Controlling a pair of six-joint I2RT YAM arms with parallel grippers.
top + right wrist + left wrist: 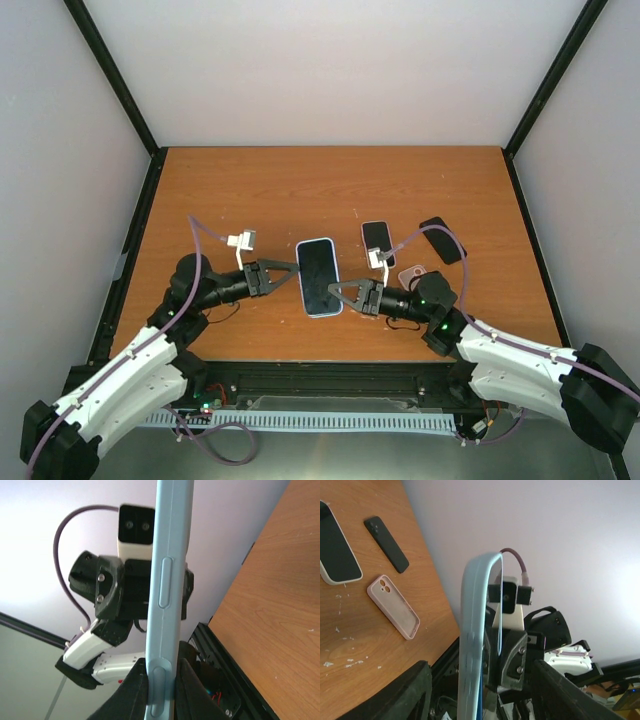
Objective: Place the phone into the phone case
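One blue phone case (169,580), phone (318,272) seemingly inside, right claw (336,290) pinching edge

Top view: pink case (413,273) partly hidden by the right arm (500,350). Blue-cased phone (167,580) is edge-on in both wrist views, screen unseen, and its ends are cut off in the right wrist view. Right claw (162,687) and left claw (480,692) fingers are clipped at the bottom edge. White-rimmed phone (335,550) is cut by the left edge. Can't tell if the phone is fully seated in its case.
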